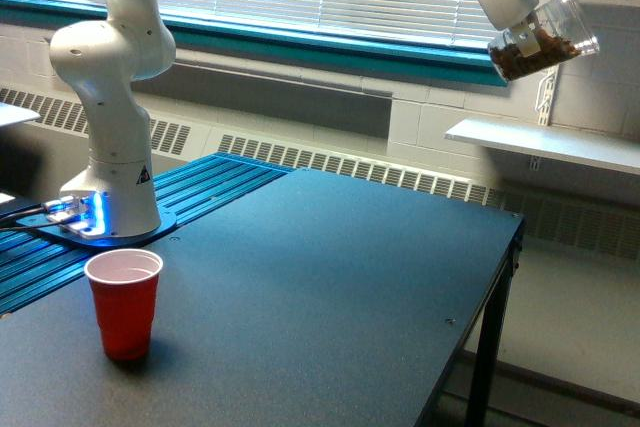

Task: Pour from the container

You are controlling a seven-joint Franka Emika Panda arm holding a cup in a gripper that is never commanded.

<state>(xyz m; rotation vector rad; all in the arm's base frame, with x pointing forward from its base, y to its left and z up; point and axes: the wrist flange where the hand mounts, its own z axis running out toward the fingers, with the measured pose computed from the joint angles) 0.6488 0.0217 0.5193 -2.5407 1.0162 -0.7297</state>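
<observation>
High at the top right of the exterior view, my gripper [532,29] is shut on the container [548,42], a clear plastic cup tipped on its side with its mouth toward the right. Dark brown pieces lie along its lower side. The fingers are mostly hidden by the cup and the white hand. A red plastic cup [124,303] stands upright on the dark table [330,287] near the front left, far below and left of the container. Its inside looks pale and I see nothing in it.
The arm's white base [108,127] stands at the table's left on a blue ribbed mat [205,187]. A white shelf [550,145] juts from the wall under the container. The table's right edge [505,277] drops to the floor. Window blinds and a radiator line the back wall.
</observation>
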